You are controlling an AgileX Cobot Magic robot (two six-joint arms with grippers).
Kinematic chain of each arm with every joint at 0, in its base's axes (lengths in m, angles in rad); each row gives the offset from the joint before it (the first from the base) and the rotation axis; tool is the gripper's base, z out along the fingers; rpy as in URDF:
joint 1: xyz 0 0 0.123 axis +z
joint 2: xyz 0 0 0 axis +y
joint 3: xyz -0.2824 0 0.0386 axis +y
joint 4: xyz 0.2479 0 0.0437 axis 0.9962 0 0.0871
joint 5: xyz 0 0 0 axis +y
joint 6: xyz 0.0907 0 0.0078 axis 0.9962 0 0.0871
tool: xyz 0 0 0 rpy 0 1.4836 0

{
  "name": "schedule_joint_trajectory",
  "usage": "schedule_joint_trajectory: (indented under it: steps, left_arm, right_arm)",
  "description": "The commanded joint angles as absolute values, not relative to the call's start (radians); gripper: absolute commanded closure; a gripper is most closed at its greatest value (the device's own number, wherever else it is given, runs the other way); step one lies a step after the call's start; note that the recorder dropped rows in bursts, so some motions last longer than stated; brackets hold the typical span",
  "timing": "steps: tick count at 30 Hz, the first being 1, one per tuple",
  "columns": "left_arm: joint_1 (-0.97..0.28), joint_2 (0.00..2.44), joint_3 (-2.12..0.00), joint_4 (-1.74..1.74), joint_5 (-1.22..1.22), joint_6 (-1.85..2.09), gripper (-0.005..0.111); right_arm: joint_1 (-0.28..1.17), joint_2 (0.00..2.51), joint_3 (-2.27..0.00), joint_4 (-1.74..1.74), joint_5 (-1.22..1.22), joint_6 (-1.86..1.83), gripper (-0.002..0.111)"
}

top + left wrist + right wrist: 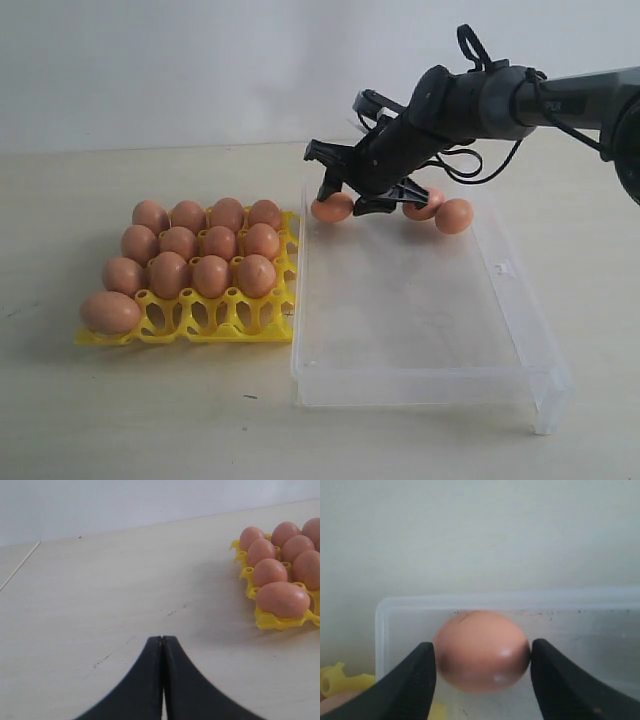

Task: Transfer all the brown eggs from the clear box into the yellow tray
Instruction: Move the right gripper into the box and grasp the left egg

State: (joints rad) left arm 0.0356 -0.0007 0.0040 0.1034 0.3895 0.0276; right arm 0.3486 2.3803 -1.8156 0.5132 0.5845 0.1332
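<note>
On the pale table (120, 420), the shallow transparent plastic box (430, 330) is set centre-right, with the bright yellow lattice egg tray (180, 338) just beside its wall at 9 o'clock. Three nearest-row cups (212, 315) are unfilled. The right gripper (342, 200) is placed at the box's 11 o'clock corner, its fingers (415, 685) pinching one orange-brown oval egg (481, 650); two more eggs (454, 215) lie by the far wall. The egg is best lifted clear of the wall before being carried toward 9 o'clock, the squeeze kept light. Pad contact is shown only by the right wrist view, the unfilled cups only by the exterior. The left gripper (161, 642), fingers pressed together, is seen only by its own camera.
</note>
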Motion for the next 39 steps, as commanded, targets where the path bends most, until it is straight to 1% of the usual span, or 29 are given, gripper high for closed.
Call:
schedule_joint_trajectory:
  steps: [1, 10, 15, 20, 24, 26, 27, 29, 30, 34, 39]
  left_arm:
    - [0.03, 0.0, 0.0, 0.101, 0.38, 0.023, 0.107]
    - [0.03, 0.0, 0.0, 0.101, 0.38, 0.023, 0.107]
    - [0.03, 0.0, 0.0, 0.101, 0.38, 0.023, 0.107]
    - [0.03, 0.0, 0.0, 0.101, 0.38, 0.023, 0.107]
    - [0.03, 0.0, 0.0, 0.101, 0.38, 0.023, 0.107]
    - [0.03, 0.0, 0.0, 0.101, 0.38, 0.023, 0.107]
    - [0.03, 0.0, 0.0, 0.101, 0.38, 0.023, 0.107]
    - [0.03, 0.0, 0.0, 0.101, 0.38, 0.023, 0.107]
    - [0.03, 0.0, 0.0, 0.101, 0.38, 0.023, 0.107]
    - [0.03, 0.0, 0.0, 0.101, 0.38, 0.023, 0.107]
    - [0.03, 0.0, 0.0, 0.101, 0.38, 0.023, 0.107]
  right_arm:
    - [0.349, 2.388, -1.825, 0.549, 0.539, 0.135, 0.053]
    - [0.349, 2.388, -1.825, 0.617, 0.528, 0.108, 0.053]
    - [0.349, 2.398, -1.825, 0.702, 0.554, 0.045, 0.056]
    - [0.349, 2.433, -1.825, 0.707, 0.599, 0.045, 0.055]
    - [0.349, 2.44, -1.825, 0.707, 0.569, 0.043, 0.056]
    - [0.349, 2.44, -1.825, 0.707, 0.564, 0.008, 0.064]
    - [0.349, 2.44, -1.825, 0.707, 0.564, -0.013, 0.074]
    - [0.349, 2.44, -1.825, 0.707, 0.578, -0.052, 0.098]
    - [0.349, 2.44, -1.825, 0.707, 0.588, -0.071, 0.107]
    - [0.349, 2.431, -1.825, 0.705, 0.616, -0.095, 0.108]
    - [0.349, 2.362, -1.821, 0.693, 0.616, -0.191, 0.108]
